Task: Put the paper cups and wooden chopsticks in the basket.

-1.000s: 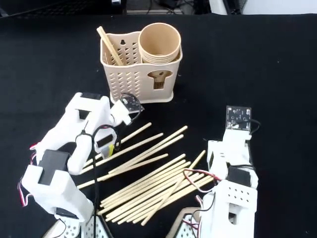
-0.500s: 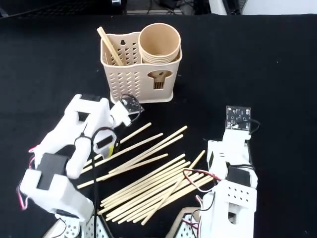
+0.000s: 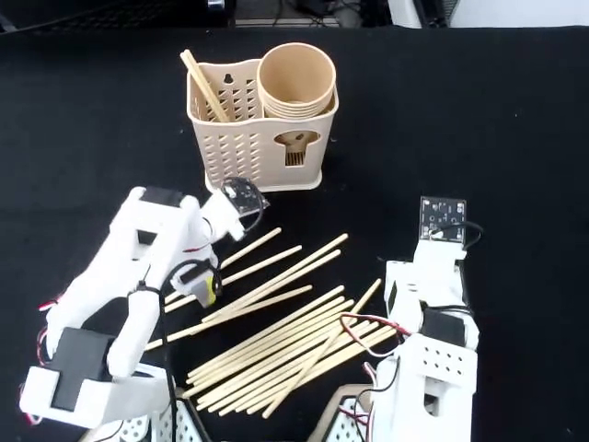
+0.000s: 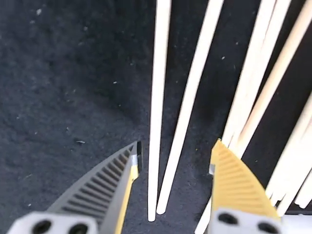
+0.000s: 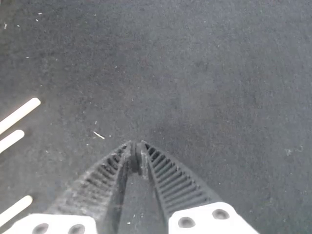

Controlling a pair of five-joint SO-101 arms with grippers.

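Note:
The beige slotted basket [image 3: 241, 145] stands at the back of the black table. Stacked paper cups [image 3: 296, 77] fill its right compartment, and two wooden chopsticks lean in its left. Many chopsticks [image 3: 276, 336] lie fanned across the table's front middle. My left gripper [image 3: 204, 287] is open and low over the fan's left edge. In the left wrist view its fingers [image 4: 176, 145] straddle the ends of two chopsticks [image 4: 157, 97], not touching them. My right gripper [image 5: 135, 146] is shut and empty over bare cloth, with the right arm [image 3: 431, 304] folded at front right.
Black cloth [image 3: 479, 120] covers the whole table, with bare room at the right and back left. A few chopstick ends [image 5: 18, 115] show at the edge of the right wrist view. The basket stands close behind the left arm's wrist camera [image 3: 241, 197].
The left arm has opened its gripper wider and raised it a little. The right arm, basket and cups have not moved.

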